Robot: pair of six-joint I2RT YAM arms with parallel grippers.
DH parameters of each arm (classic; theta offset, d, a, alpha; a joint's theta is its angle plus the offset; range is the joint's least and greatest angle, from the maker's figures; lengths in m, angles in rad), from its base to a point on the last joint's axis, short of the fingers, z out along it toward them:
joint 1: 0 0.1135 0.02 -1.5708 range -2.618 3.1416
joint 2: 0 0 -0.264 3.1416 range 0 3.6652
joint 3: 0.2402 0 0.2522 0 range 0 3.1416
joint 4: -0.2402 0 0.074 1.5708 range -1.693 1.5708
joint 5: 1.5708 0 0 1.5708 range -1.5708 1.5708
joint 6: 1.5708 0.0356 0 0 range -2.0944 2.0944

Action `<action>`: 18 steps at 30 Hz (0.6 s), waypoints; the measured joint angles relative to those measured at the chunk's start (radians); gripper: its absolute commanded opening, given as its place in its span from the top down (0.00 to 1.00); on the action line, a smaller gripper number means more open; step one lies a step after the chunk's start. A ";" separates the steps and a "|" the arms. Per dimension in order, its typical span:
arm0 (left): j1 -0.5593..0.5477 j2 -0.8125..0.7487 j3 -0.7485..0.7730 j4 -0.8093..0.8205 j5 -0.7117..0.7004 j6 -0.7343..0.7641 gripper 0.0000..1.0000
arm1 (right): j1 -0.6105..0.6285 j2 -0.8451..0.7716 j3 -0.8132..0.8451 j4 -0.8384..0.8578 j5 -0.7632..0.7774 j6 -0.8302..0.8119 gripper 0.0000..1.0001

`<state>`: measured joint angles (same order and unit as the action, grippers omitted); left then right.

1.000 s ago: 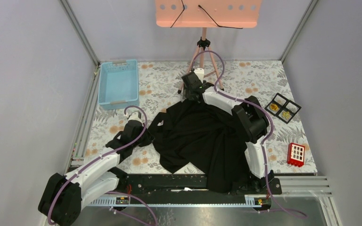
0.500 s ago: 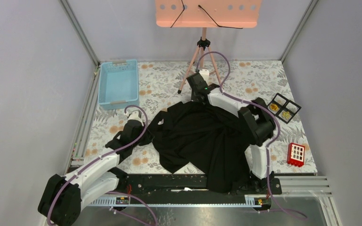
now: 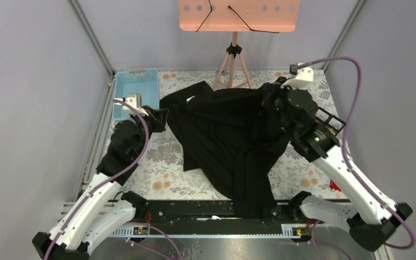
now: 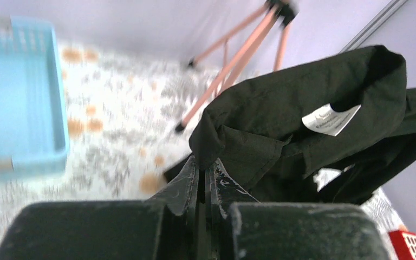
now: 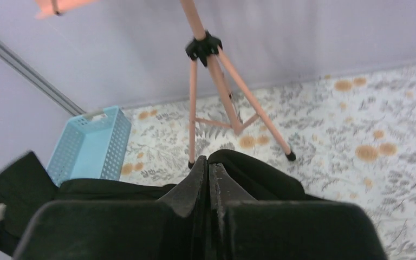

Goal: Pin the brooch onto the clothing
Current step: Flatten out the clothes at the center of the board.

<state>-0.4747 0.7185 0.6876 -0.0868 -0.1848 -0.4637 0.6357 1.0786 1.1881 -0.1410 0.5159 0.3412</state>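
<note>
The clothing (image 3: 227, 135), a large black shirt, hangs stretched between my two grippers over the back of the table, and its lower part trails down to the front rail. My left gripper (image 3: 160, 116) is shut on a fold of it at the left end, and in the left wrist view the left gripper (image 4: 206, 168) pinches black cloth beside the collar with its white label (image 4: 330, 119). My right gripper (image 3: 268, 96) is shut on the right end of the clothing; in the right wrist view the right gripper (image 5: 208, 165) has the clothing (image 5: 260, 176) bulging past its tips. The brooches are in the black compartment tray, partly hidden by the right arm.
A blue basket (image 3: 135, 89) stands at the back left, close to the left gripper. A pink tripod stand (image 3: 233, 65) rises at the back middle, just behind the shirt. A black compartment tray (image 3: 333, 120) and a red block (image 3: 333, 186) lie partly behind the right arm.
The right gripper closed on the shirt. Both arms then rose and swung apart toward the back, lifting the crumpled shirt off the table and spreading it wide.
</note>
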 measured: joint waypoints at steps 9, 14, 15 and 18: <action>-0.006 0.039 0.395 0.026 0.089 0.231 1.00 | 0.013 -0.138 0.183 -0.077 -0.150 -0.211 1.00; -0.011 0.049 0.589 -0.016 0.208 0.338 1.00 | 0.014 -0.215 0.301 -0.105 -0.297 -0.261 1.00; -0.014 0.049 0.628 -0.030 0.236 0.351 1.00 | 0.016 -0.232 0.314 -0.110 -0.322 -0.264 1.00; -0.017 0.043 0.712 -0.056 0.317 0.385 1.00 | 0.019 -0.277 0.346 -0.119 -0.405 -0.267 1.00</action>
<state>-0.4915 0.7616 1.3998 -0.1429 0.1326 -0.0792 0.6548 0.8021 1.5341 -0.2596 0.1112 0.0746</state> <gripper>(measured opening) 0.040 0.022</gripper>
